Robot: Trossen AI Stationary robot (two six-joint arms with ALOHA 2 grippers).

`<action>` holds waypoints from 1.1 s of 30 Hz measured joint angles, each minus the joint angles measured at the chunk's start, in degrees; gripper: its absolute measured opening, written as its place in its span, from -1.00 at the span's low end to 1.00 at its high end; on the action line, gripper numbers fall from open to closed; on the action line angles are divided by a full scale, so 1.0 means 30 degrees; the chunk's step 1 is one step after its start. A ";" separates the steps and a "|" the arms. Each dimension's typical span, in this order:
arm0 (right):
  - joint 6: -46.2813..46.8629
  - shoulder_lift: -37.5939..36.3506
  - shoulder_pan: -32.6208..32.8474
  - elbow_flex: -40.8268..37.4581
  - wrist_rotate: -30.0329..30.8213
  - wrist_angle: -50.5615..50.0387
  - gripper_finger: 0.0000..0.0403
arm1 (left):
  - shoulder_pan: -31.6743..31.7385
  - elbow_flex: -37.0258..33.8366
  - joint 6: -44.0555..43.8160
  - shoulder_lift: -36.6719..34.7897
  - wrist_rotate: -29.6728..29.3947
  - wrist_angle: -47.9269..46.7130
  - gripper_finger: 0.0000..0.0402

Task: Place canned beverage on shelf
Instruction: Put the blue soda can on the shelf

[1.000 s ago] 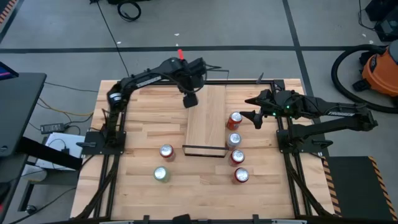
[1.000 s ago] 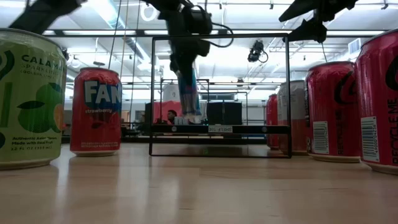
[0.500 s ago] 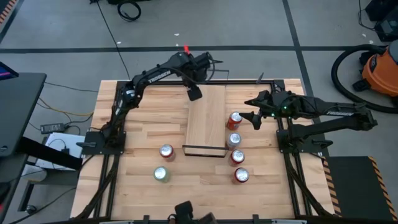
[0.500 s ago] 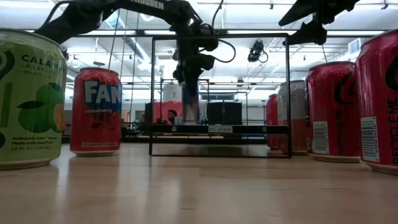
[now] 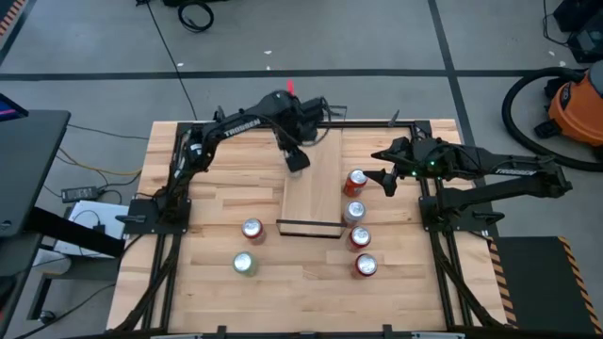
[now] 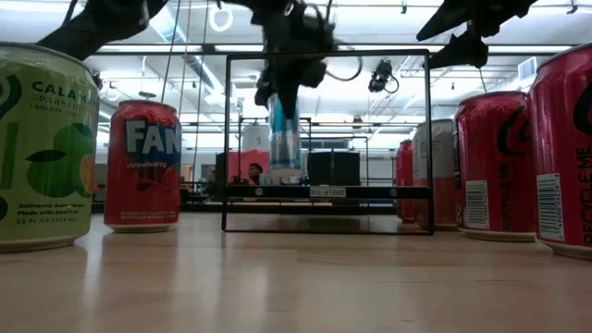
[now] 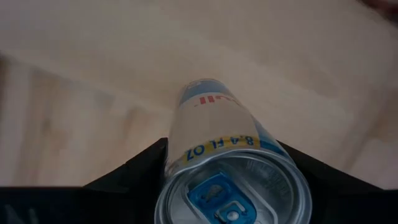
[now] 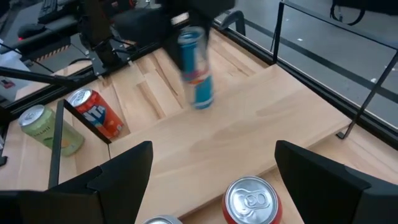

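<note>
Across the butcher-block table (image 5: 217, 193), seen from above, two dark arms reach inward from opposite sides, and one shelf (image 5: 316, 179), a narrow light-wood board with black wire rails at its short ends, lies at the centre. Seven cans are countable in all. Six stand on the table: four in a column just beside the shelf's right edge, namely a red can (image 5: 355, 181), a silver-topped can (image 5: 354, 212), and two further red cans (image 5: 360, 237) (image 5: 366, 266); and two to the shelf's left, a red strawberry can (image 5: 252, 230) and a green can (image 5: 245, 264). The seventh, a slim blue-and-silver canned beverage (image 6: 283, 139), is clamped between the fingers of the left gripper (image 5: 297, 158) over the far left part of the shelf; in the low view it hangs upright, its base at about board level, though contact with the board cannot be judged. The left wrist view shows its blue-tabbed top (image 7: 231, 199) with one dark finger (image 7: 140, 171) pressed against each side. The right gripper (image 5: 386, 179) waits beside the nearest red can, off the shelf's right edge, its two fingers (image 8: 121, 171) spread wide apart and holding nothing.
</note>
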 joint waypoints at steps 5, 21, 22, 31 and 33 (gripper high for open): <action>0.0051 -0.0010 0.0000 0.0000 0.0007 0.0036 0.73 | -0.1721 -0.0011 -0.1131 0.0022 0.0322 0.0037 0.25; 0.0306 -0.0058 0.0120 0.0000 -0.0147 0.0129 0.73 | -0.5075 -0.3099 -0.4034 -0.3101 -0.1924 0.0752 0.25; 0.0301 -0.0058 0.0129 0.0000 -0.0128 0.0197 0.73 | -0.5136 -0.3965 -0.4299 -0.3664 -0.1914 0.1280 0.25; 0.0299 -0.0058 0.0131 0.0000 -0.0066 0.0393 0.73 | -0.5313 -1.0399 -0.8851 -0.7409 -0.0901 0.4644 0.25; 0.0293 -0.0058 0.0131 0.0000 -0.0060 0.0408 0.73 | -0.5670 -1.0661 -0.9481 -0.7420 -0.0853 0.4690 0.25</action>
